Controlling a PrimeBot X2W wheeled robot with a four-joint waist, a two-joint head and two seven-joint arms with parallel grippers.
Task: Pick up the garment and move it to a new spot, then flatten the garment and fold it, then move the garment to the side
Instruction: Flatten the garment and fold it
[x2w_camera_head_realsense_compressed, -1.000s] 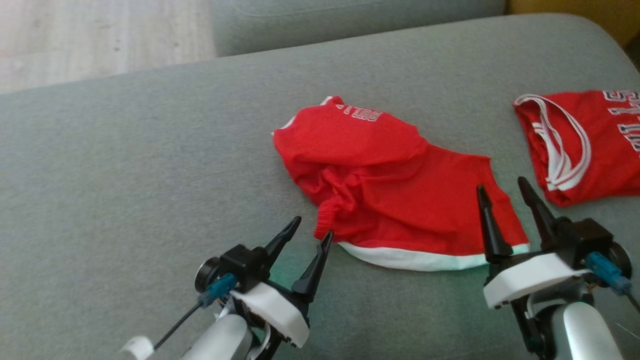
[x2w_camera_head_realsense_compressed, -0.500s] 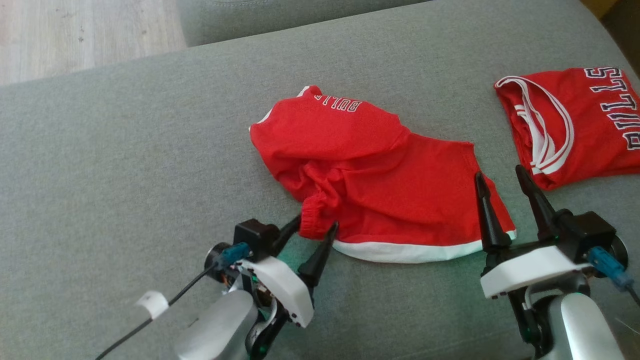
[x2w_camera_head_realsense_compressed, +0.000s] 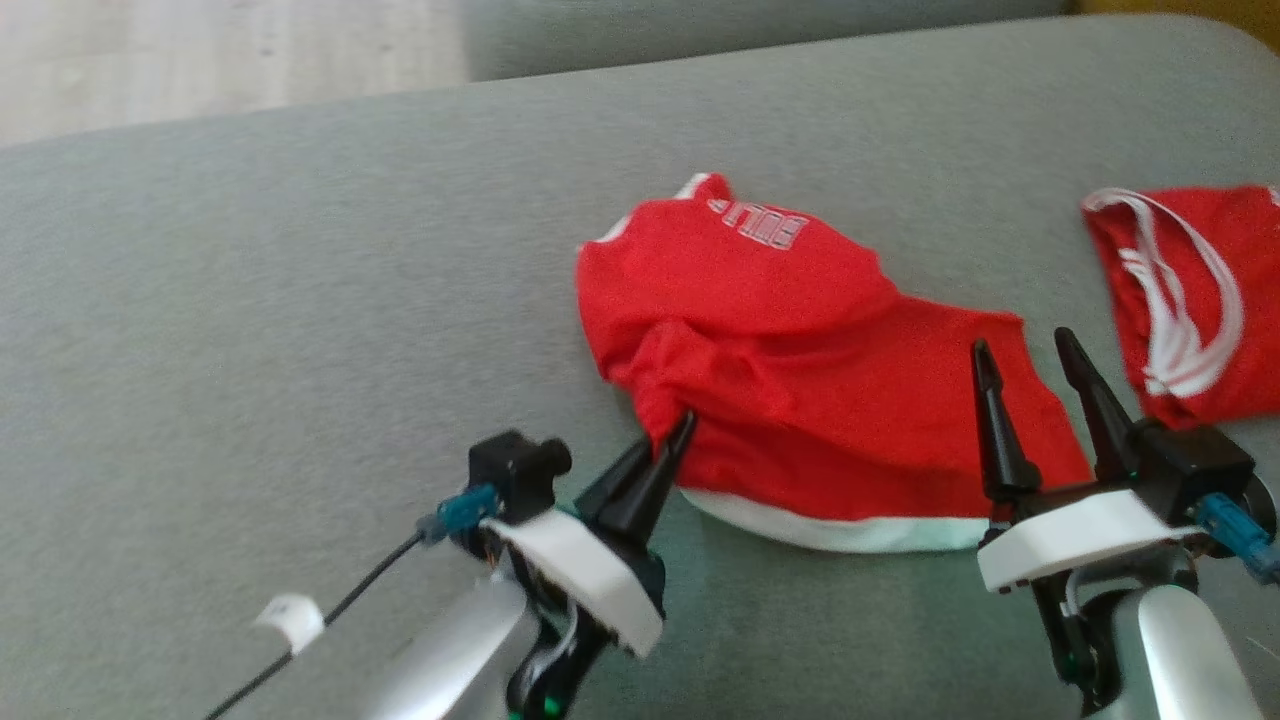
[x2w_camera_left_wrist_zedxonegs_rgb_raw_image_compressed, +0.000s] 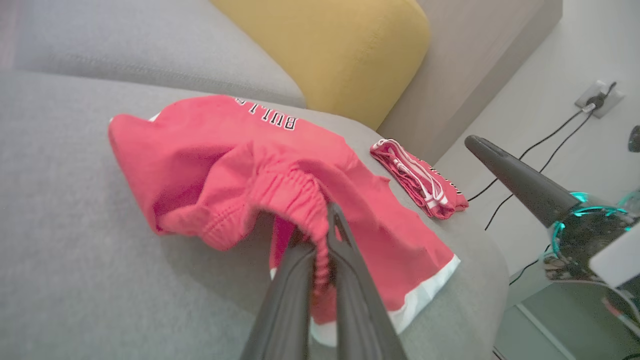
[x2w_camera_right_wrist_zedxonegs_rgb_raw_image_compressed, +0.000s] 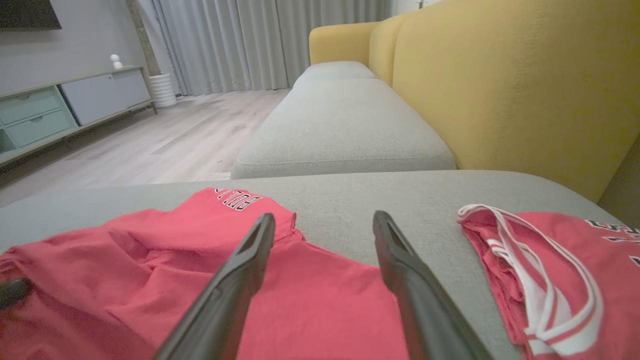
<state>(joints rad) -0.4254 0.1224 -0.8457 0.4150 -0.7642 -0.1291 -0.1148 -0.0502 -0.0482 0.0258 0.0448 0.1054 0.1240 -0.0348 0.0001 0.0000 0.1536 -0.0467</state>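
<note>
1. On the grey fabric sofa seat (x2w_camera_head_realsense_compressed: 250, 350), the crumpled red garment with a white hem band and "BULLS" lettering (x2w_camera_head_realsense_compressed: 800, 370) lies right of the middle of our head view. It is bunched at its left end and flatter toward its right.
2. Our left gripper (x2w_camera_head_realsense_compressed: 682, 428) has its two dark fingers clenched on the garment's gathered elastic edge at the near left corner. In the left wrist view we see the red elastic pinched between them, with cloth draped over the tips.
3. Our right gripper (x2w_camera_head_realsense_compressed: 1023, 342) stands with its fingers released and spread apart above the garment's right end. We cannot tell whether the tips touch the cloth.
4. A second red jersey with white striped trim (x2w_camera_head_realsense_compressed: 1190, 300) lies just right of that end, parted from it by a strip of grey seat and cut off by the frame's edge.
5. A broad stretch of grey seat runs left of the garment. Beyond its far edge we see pale wooden floor (x2w_camera_head_realsense_compressed: 200, 60).
6. In the left wrist view the white hem lies near the seat's rounded edge, and a yellow back cushion (x2w_camera_left_wrist_zedxonegs_rgb_raw_image_compressed: 340, 50) rises behind the seat.
</note>
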